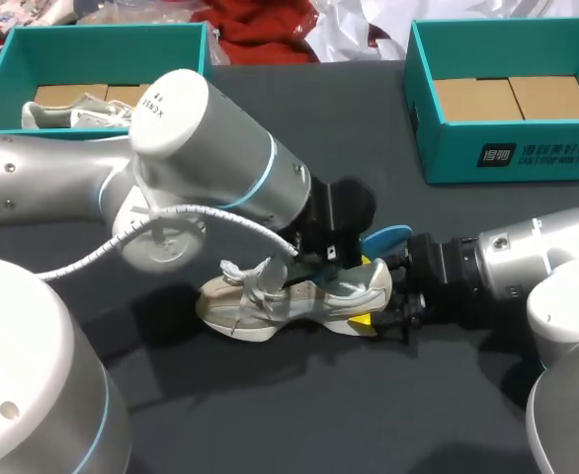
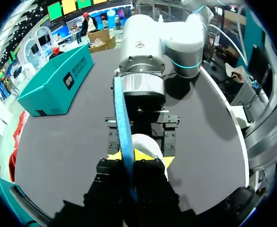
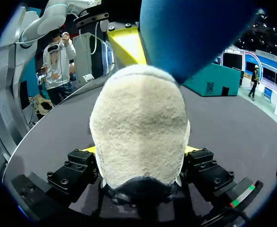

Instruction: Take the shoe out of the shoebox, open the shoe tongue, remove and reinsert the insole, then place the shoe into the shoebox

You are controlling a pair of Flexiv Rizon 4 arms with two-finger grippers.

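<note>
A dark grey cloth-covered table (image 1: pixel 369 128) carries everything. An open teal cardboard shoebox (image 1: pixel 102 54) sits at its far left corner and a second teal shoebox (image 1: pixel 517 153) at the far right, well apart. Between them and nearer, a cream laced sneaker (image 1: pixel 299 296) rests sole-down on the cloth.

My left arm (image 1: pixel 230 158) and right arm (image 1: pixel 541 262) are glossy silver-grey with pale blue joint rings. A white coiled cable (image 1: pixel 186 219) hangs off the left. The left gripper (image 2: pixel 129 163) and right gripper (image 3: pixel 139 150) are black, screw-studded and yellow-tipped.
</note>
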